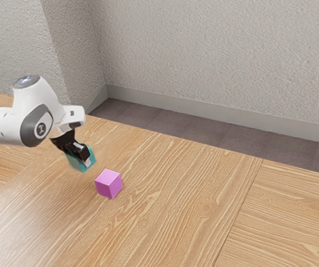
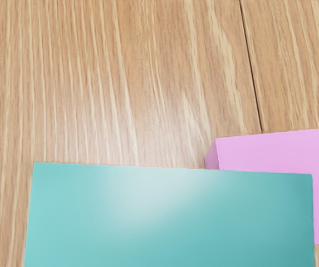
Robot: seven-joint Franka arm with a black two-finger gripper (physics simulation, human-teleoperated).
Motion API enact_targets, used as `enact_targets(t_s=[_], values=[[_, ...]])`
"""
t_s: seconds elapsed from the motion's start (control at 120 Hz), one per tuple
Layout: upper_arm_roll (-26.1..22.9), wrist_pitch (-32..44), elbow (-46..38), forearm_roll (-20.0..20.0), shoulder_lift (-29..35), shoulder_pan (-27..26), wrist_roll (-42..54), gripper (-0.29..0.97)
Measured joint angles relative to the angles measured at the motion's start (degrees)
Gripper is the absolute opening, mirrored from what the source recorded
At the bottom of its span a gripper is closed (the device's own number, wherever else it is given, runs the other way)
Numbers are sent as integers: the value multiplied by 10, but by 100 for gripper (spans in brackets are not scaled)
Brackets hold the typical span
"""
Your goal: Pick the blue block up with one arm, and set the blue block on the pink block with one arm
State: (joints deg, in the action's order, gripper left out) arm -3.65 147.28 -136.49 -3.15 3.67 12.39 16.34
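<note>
Gripper (image 1: 82, 156) clamped on blue block (image 1: 89, 159), fingers on two opposite faces. Block was tilted, apparently clear of table (image 1: 204, 211), just beside pink block (image 1: 108, 183) on exterior view's left.

Judged rigid, light, smooth-faced; flat opposite sides were best hold, slip likely if squeeze slackened.

Exterior view gave height and tilt. Wrist view gave alignment: blue block (image 2: 170, 219) overlapped pink block (image 2: 276, 158) at one edge, not centred.

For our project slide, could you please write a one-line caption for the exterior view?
Franka arm's black fingers grip a teal-blue cube beside a pink cube on a wooden table.
</note>
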Motion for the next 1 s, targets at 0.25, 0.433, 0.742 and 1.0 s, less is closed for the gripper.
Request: enact_targets(t_s=[0.25, 0.433, 0.742, 1.0], values=[[-24, -1, 12, 21, -38, -7, -105, 34], [-31, -1, 21, 37, -52, -20, -162, 34], [-37, -1, 31, 50, -63, -13, -228, 35], [-45, -2, 53, 64, -83, -12, -263, 35]])
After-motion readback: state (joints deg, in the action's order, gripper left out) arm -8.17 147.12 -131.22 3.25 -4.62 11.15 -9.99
